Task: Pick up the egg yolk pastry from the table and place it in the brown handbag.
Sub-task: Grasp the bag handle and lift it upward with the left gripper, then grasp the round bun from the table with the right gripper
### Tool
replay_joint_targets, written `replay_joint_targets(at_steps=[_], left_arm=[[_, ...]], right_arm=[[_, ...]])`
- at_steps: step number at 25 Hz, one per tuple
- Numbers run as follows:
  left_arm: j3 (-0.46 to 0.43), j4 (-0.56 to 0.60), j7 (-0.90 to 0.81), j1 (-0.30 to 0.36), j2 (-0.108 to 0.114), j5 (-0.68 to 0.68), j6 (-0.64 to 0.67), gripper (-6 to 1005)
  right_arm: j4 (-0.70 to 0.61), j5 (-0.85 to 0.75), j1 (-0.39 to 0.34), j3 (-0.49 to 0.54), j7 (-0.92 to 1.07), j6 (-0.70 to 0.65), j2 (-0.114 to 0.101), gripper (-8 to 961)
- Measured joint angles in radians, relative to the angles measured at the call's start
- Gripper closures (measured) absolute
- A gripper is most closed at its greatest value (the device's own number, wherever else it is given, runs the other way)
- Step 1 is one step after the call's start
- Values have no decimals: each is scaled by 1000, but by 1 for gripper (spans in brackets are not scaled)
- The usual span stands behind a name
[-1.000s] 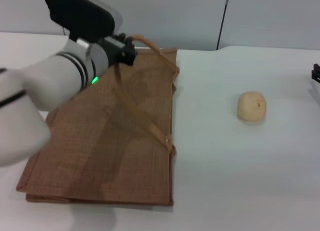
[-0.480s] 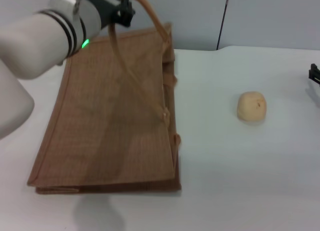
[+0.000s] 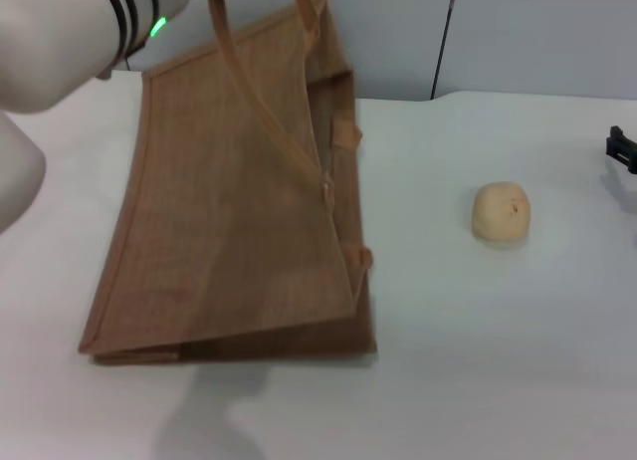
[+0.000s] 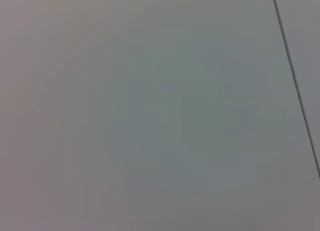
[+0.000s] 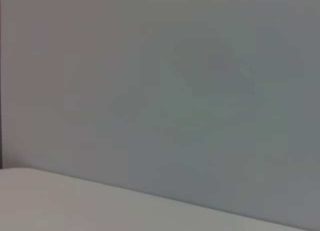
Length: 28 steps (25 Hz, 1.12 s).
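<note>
Now higher than before: brown handbag (image 3: 229,211) mouth.

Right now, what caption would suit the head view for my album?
Left arm lifts the brown handbag by a handle while the egg yolk pastry waits on the table.

The brown handbag (image 3: 234,211) tilts up; the egg yolk pastry (image 3: 501,212) sits well apart.

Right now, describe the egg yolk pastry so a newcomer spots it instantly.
Start at the white table and find the big brown handbag on the robot's left half. The egg yolk pastry sits alone on bare tabletop to the bag's right, untouched: a small, round, pale beige ball, the only rounded thing there.
</note>
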Motion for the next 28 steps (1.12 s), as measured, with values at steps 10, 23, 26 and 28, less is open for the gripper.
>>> replay_joint_targets(at_steps=[10,23,26,28], left_arm=[[-9,106,83,1,-11,-2,88,889],[6,119,117,13,-13,-1,140,890],[6,120,121,14,-15,-1,148,890],[6,119,121,12,-17,-1,150,890]], right_arm=[[-2,-4,26,-148,191,17,2,68],[-416,-258,-147,-654,866,13,-24,66],[-580,-437,-238,-655,1012,44,-36,65],[-668,-563,-290,-650,1118,63,-42,65]])
